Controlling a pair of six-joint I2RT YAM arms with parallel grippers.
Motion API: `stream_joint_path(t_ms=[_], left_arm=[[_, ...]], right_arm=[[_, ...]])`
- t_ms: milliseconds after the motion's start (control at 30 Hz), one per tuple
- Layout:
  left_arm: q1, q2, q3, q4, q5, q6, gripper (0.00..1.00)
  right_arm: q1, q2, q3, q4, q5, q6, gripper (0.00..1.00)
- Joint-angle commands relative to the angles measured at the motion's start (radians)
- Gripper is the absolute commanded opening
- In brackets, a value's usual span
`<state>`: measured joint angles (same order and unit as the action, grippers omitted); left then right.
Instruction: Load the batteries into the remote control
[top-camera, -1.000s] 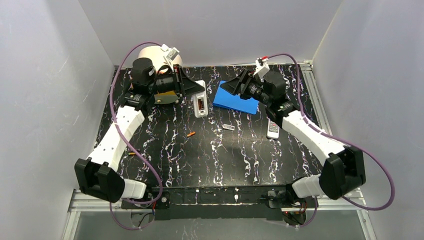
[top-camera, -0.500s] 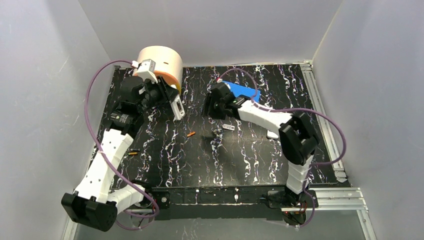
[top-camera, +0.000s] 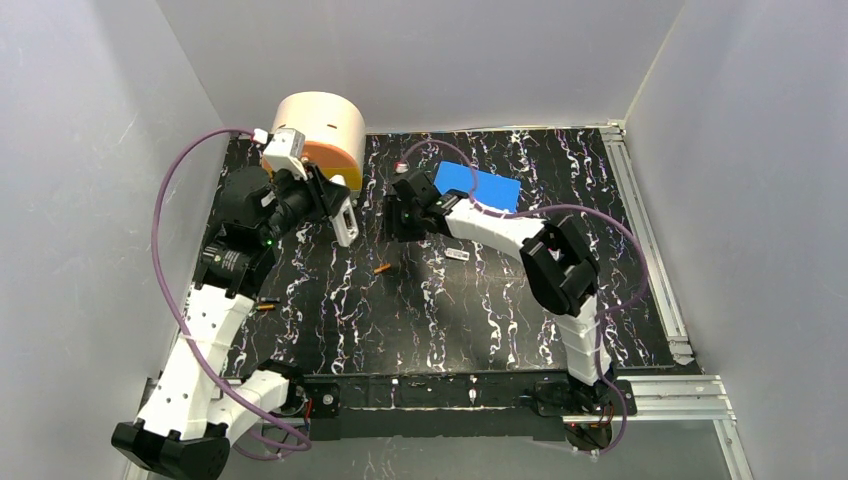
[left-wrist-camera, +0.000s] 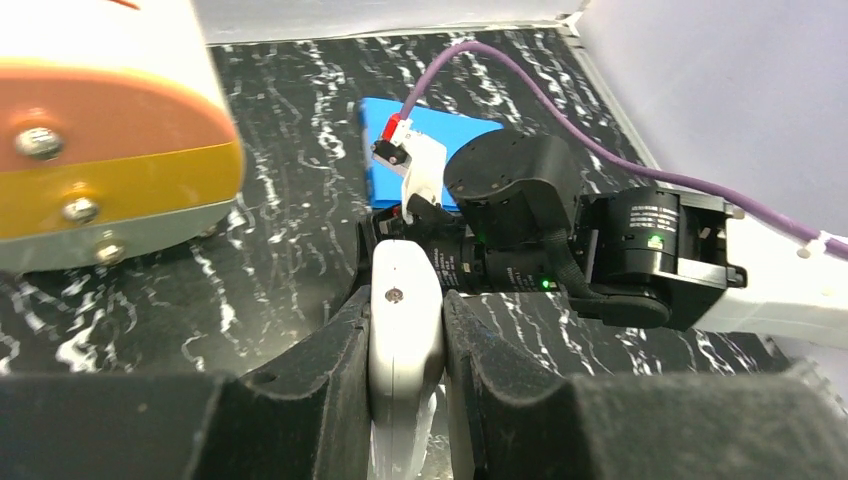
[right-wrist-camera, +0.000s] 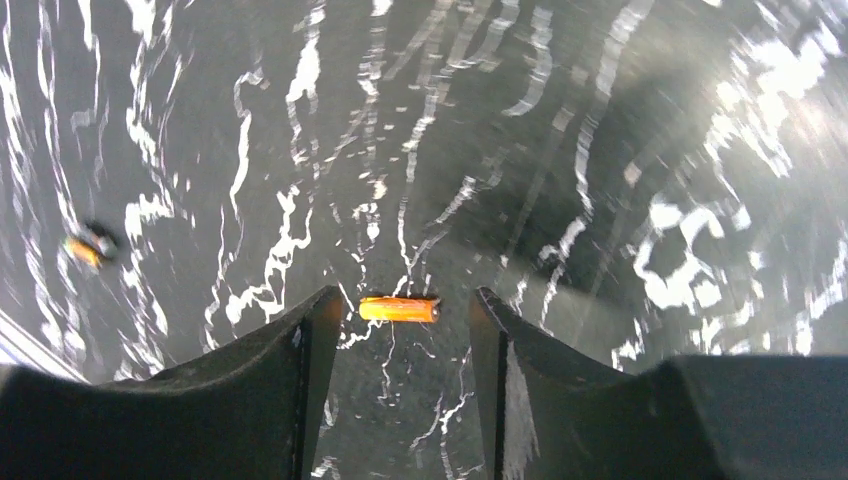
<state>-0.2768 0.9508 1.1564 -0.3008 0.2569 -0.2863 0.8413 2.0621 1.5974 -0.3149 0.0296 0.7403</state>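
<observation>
Right wrist: R gripper (right-wrist-camera: 405, 298) jaws spread, orange battery (right-wrist-camera: 399, 309) lying btwn. L gripper (left-wrist-camera: 406, 300) pinching white remote (left-wrist-camera: 403, 335).

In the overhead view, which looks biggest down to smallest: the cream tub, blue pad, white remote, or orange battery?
cream tub
blue pad
white remote
orange battery
The tub stands taller, nearer the camera, which flatters it.

Left wrist high, facing right arm (left-wrist-camera: 640, 250); right wrist close above orange cylindrical battery (right-wrist-camera: 399, 309), also seen from top, high behind arm bases (top-camera: 300, 392).
</observation>
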Motion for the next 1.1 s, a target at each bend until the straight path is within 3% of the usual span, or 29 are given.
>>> stream_joint_path(t_ms=[0, 67, 167, 467, 767, 1067], left_arm=[[0.005, -0.027, 0.083, -0.115, -0.203, 0.006, 0.00], [0.005, 0.002, 0.142, -0.202, -0.296, -0.030, 0.00], [0.005, 0.041, 0.225, -0.299, -0.383, -0.071, 0.00], [0.005, 0.090, 0.324, -0.333, -0.377, -0.076, 0.00], [0.005, 0.126, 0.349, -0.333, -0.349, -0.079, 0.00], [0.005, 0.134, 0.359, -0.336, -0.358, -0.075, 0.00]], right_arm=[[0.018, 0.079, 0.146, -0.035, -0.240, -0.546, 0.60], [0.022, 0.102, 0.166, -0.100, -0.297, -0.710, 0.61], [0.035, 0.102, 0.160, -0.128, -0.251, -0.907, 0.63], [0.100, 0.127, 0.181, -0.183, -0.283, -1.169, 0.67], [0.135, 0.147, 0.157, -0.088, -0.170, -1.215, 0.65], [0.133, 0.192, 0.199, -0.157, -0.173, -1.257, 0.65]])
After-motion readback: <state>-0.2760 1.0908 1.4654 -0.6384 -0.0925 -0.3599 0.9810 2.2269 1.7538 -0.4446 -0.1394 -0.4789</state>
